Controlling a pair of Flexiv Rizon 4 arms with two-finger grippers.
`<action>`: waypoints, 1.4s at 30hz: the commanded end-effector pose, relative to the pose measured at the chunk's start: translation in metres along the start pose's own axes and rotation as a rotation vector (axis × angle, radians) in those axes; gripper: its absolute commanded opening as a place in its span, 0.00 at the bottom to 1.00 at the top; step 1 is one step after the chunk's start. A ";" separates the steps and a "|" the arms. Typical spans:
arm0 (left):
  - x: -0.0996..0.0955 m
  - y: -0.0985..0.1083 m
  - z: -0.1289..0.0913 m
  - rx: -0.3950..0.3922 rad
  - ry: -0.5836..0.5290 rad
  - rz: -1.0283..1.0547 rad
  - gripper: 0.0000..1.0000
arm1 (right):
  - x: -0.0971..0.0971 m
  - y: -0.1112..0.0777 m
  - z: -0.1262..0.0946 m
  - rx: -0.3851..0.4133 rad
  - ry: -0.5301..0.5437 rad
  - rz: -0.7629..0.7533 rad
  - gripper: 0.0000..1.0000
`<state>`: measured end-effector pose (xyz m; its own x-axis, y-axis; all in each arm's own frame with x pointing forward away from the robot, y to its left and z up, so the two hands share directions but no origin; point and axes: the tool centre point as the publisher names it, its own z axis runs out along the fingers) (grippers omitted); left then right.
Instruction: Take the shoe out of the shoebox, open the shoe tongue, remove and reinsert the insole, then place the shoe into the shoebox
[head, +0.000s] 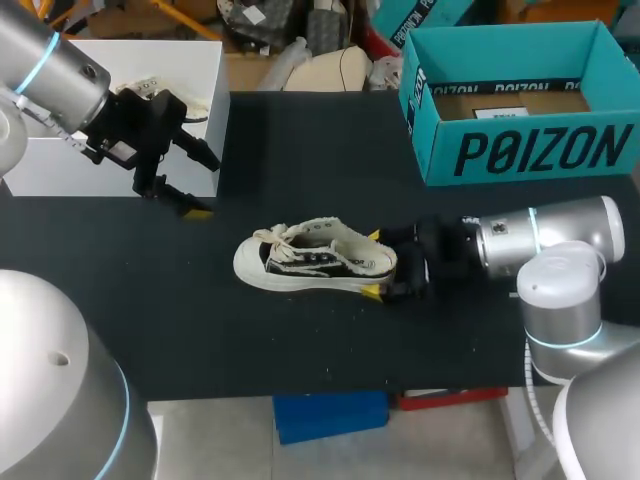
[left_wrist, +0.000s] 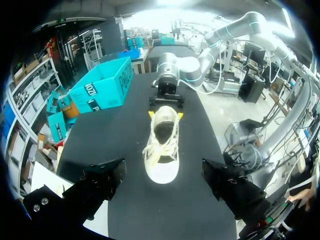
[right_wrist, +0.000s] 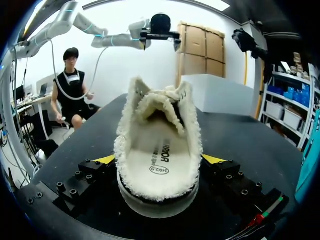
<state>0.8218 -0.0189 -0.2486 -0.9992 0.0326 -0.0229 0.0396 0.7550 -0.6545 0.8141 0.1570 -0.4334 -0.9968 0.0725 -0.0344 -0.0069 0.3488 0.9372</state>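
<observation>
The shoe (head: 315, 258) lay mid-tabletop, well apart from the box (head: 530, 150) at the back right corner. The right gripper (head: 375, 264) stood open around its heel. The left gripper (head: 203, 185) hung wide open and empty near the left edge. The shoe looked light and floppy, so the firm heel seemed the best place to hold.

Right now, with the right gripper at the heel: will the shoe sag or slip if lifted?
The shoe probably lifts stiffly: its thick rubber sole looks rigid. The fleecy collar likely squashes under the right gripper, so grip may be soft. Loose laces could dangle.
</observation>
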 end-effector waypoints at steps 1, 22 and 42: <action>0.000 0.001 0.001 0.001 -0.005 0.002 1.00 | -0.003 0.001 0.007 0.001 0.008 -0.001 1.00; -0.002 0.005 -0.006 -0.153 -0.145 -0.372 1.00 | -0.003 0.002 0.009 0.000 0.015 -0.004 0.00; 0.011 -0.024 0.021 -0.283 -0.162 -0.541 1.00 | -0.003 0.002 0.009 0.000 0.015 -0.004 0.00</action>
<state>0.8086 -0.0493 -0.2490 -0.8657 -0.4844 0.1260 -0.4923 0.7788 -0.3887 0.8176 0.1638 -0.4334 -0.9979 0.0560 -0.0333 -0.0118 0.3471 0.9378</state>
